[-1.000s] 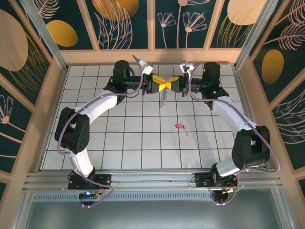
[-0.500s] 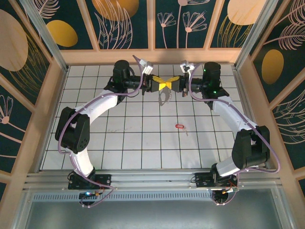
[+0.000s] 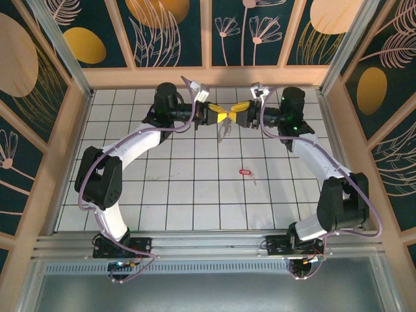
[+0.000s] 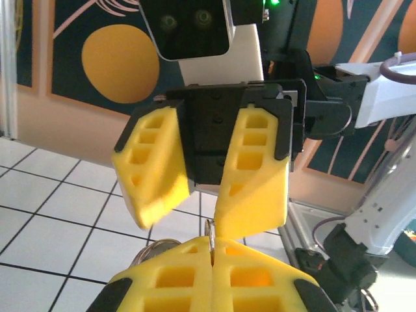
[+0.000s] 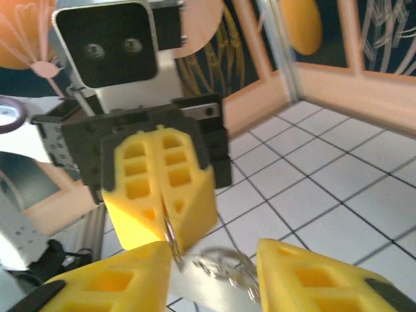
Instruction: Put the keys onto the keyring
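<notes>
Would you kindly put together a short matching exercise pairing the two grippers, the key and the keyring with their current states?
Things:
1. left gripper
2. right gripper
3. key
4. keyring

States:
A. lying loose on the table
B. open
C. shut
D. pinched between yellow fingers, dangling

Pairs: 1-C, 2-B, 3-A, 4-D

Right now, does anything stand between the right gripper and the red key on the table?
Nothing visible does. The key lies alone on bare tiles of the table, well clear of the open right gripper, which hangs beside the left gripper, shut on the keyring.
</notes>
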You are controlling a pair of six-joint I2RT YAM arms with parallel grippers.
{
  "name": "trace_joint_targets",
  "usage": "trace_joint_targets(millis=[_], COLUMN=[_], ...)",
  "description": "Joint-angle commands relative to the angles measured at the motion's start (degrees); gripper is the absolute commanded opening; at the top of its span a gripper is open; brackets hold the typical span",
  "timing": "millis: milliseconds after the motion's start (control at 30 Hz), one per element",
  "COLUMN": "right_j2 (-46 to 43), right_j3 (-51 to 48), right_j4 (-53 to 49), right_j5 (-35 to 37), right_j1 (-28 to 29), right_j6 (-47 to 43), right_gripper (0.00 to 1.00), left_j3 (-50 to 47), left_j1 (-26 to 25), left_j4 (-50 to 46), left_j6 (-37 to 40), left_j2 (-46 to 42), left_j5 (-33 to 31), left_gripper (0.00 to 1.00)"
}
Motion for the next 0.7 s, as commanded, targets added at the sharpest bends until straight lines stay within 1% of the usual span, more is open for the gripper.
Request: trace_joint_targets(millis=[0, 100, 200, 267, 367, 533, 667], right_j2=[-5.9, -9.2, -12.2, -14.1, -16.6, -20.4, -22.7], right_j3=[-4.2, -7.9, -12.7, -16.9, -22.3, -29.5, -33.0], right_j4=[8.5, 6.8, 6.0, 6.1, 6.0, 3.4, 1.7], right_j5=[6.0, 13.4, 19.8, 22.9, 26.7, 32.2, 35.1], right_j1=[-2.5, -2.8, -2.9, -2.9, -2.8, -2.7, -2.7], right_j6=[7.5, 9.0, 11.4, 12.9, 14.6, 15.4, 15.7], right_gripper=[0.46, 0.46, 0.47, 0.48, 0.48, 0.48, 0.48], left_j3=[-2.6, -6.2, -10.9, -13.9, -16.9, -20.4, -20.6], left_j1=[-0.3, -0.3, -0.3, -0.3, -0.7, -1.4, -2.0], left_j4=[2.0, 6.1, 12.8, 17.1, 20.9, 27.4, 28.3], left_j6=[4.4, 6.5, 7.9, 9.6, 12.2, 15.6, 17.6], left_j2=[-3.4, -5.0, -7.8, -8.7, -9.9, -10.6, -10.5], left_j5=[-4.2, -7.9, -12.4, -15.2, -18.6, -20.1, -19.8], left_gripper=[0.0, 0.0, 0.0, 0.0, 0.0, 0.0, 0.0])
